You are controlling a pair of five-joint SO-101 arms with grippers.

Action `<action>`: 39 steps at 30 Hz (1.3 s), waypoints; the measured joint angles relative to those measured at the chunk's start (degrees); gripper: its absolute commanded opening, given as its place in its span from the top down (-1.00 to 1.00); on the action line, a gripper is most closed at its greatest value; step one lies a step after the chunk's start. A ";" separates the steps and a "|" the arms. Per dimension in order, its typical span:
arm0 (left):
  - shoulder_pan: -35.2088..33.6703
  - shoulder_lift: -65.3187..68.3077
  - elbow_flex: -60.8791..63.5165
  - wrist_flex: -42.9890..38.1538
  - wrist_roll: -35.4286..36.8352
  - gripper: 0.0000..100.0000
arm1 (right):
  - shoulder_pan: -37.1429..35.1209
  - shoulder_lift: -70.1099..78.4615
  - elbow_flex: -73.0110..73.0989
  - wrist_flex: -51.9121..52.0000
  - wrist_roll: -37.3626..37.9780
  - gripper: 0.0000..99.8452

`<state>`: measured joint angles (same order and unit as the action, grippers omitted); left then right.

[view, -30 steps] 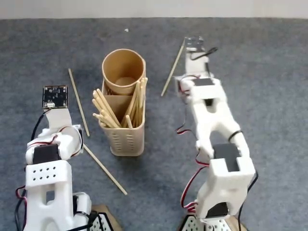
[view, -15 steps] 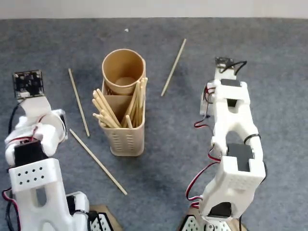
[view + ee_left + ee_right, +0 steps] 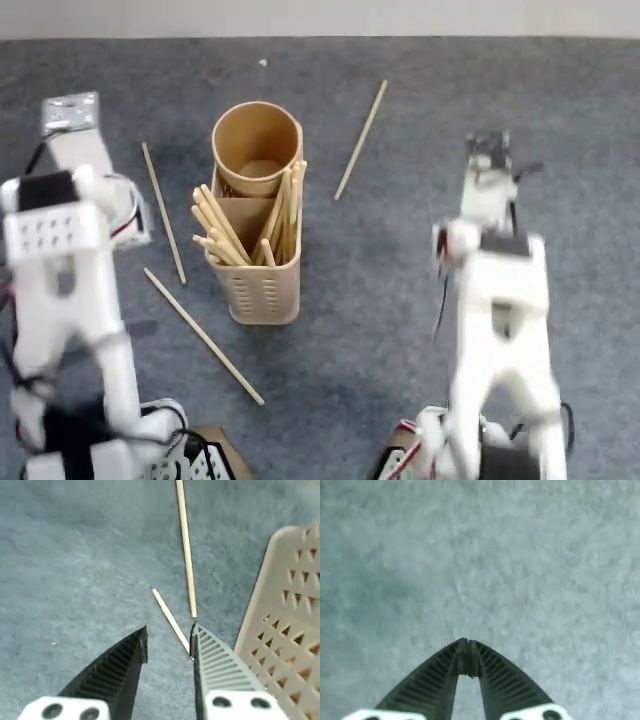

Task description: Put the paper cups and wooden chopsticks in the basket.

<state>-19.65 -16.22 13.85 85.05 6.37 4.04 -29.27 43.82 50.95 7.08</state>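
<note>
Cup: brown paper cup stands upright, mouth up, in the basket's far compartment (single or nested stack, can't tell).
Sticks in: bundle of pale wooden chopsticks leans in the near compartment, ends poking above the rim.
Basket: beige perforated plastic basket stands upright mid-table, betw. the two arms.
Sticks out: 3 loose on the table. The left-side chopstick lies near the basket's left wall. The diagonal chopstick runs off its front-left corner. The far chopstick lies right of the cup, apart from the basket.
Left pincer: left pincer is partly open w/ nothing betw. the jaws, well above the table beside the basket wall. The near ends of the left-side and diagonal sticks lie just ahead of its tips. One runs under a finger in the left wrist view; no contact.
Right pincer: right pincer is clenched tip to tip, empty, over bare surface well right of the basket.
Table: grey felt-like table.
Progress: prob. well past halfway. Cup and most sticks are in; the 3 loose sticks are left. The left arm looks best placed for the two beside it, the right arm for the far one.
</note>
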 measured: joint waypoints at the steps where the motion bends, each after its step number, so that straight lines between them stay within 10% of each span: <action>1: 0.70 2.37 -0.70 0.09 0.09 0.65 | 0.00 -4.48 5.19 -1.76 1.05 0.99; 18: 6.51 22.15 10.64 -21.45 8.88 0.57 | 3.34 -72.44 51.43 1.85 8.88 0.99; 39: -1.58 26.73 11.60 -33.58 -1.76 0.99 | 2.02 -74.90 51.43 3.08 9.58 0.99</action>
<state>-21.23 10.51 25.45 51.47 4.62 6.07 -104.18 95.25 54.02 16.66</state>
